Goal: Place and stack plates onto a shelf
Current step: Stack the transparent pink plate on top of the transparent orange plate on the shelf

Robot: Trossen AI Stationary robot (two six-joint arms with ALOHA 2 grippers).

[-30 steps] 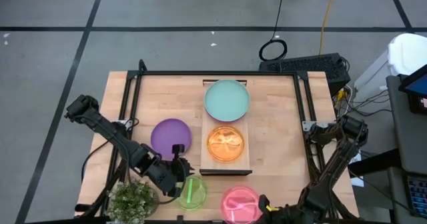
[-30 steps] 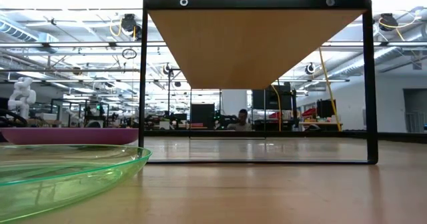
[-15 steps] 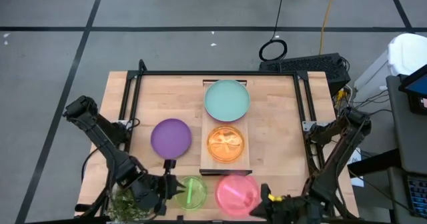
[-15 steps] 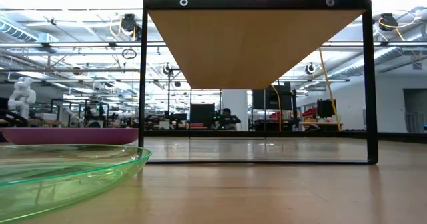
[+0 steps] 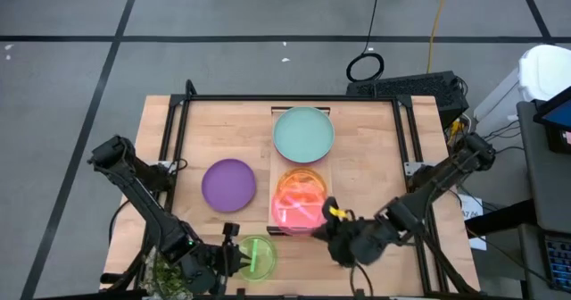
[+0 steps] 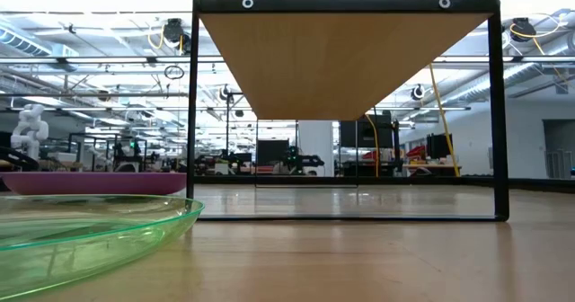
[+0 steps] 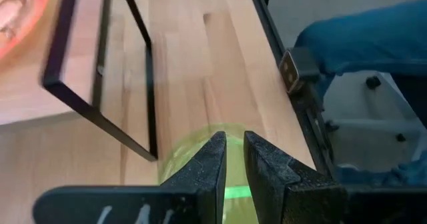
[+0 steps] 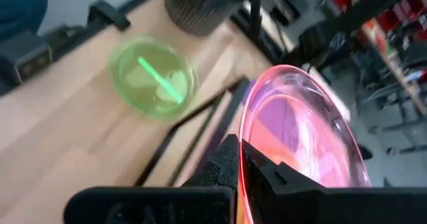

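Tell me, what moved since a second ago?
The right end effector, shut on the pink plate, carried it from the table's front edge up over the orange plate on the shelf. The left end effector pulled back toward the front edge. Green, purple and teal plates stayed.

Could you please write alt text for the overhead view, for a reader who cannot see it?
The right pincer holds a pink-red plate over the orange plate on the shelf, with a teal plate at the shelf's far end. The left pincer sits at the edge of a green plate, with a purple plate also on the table.
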